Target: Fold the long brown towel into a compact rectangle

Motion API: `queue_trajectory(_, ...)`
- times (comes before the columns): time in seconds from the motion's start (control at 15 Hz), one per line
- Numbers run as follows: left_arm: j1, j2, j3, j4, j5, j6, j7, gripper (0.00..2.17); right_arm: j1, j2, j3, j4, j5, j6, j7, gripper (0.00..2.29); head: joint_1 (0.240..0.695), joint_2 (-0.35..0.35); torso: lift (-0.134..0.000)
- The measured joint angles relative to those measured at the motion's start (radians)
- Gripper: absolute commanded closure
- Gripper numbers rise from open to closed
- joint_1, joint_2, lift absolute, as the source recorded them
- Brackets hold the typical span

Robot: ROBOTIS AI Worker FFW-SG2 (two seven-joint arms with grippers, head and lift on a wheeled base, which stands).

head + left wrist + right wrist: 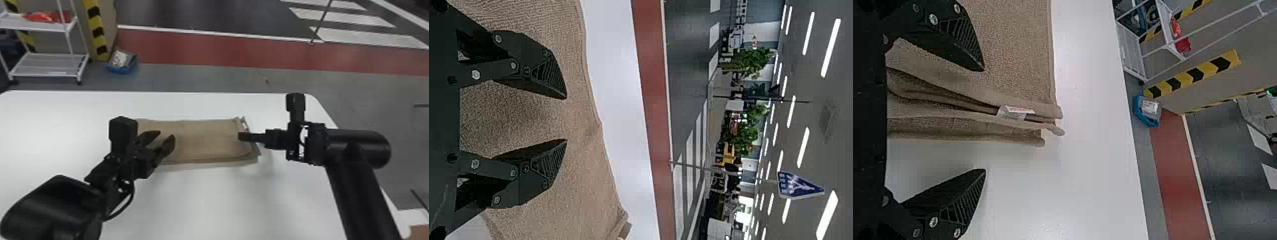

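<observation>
Blue bin (121,70) holds something white (119,58) beyond the brown towel (207,140).

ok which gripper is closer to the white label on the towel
Right. The right gripper is open at the right end of the towel, close to the label; the left gripper is over the towel's left part, farther away.

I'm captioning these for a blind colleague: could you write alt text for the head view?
A brown towel, folded in layers, lies on a white table. The robot's left gripper is over its left part, fingers apart; the right gripper is at its right end. Beyond the table stands a white cart.
</observation>
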Motion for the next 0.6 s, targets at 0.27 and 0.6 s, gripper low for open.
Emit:
queue_trajectory(0.27,0.009,0.001,0.004,-0.006,0.002,0.002,-0.002,0.68,-0.011,0.001,0.013,0.004,0.014,0.006,0.001,0.71,0.695,-0.176,-0.128)
queue_trajectory(0.6,0.013,0.001,0.004,-0.008,0.002,0.012,0.0,0.68,-0.03,0.0,0.009,0.012,0.01,0.029,0.038,1.03,0.695,-0.171,-0.128)
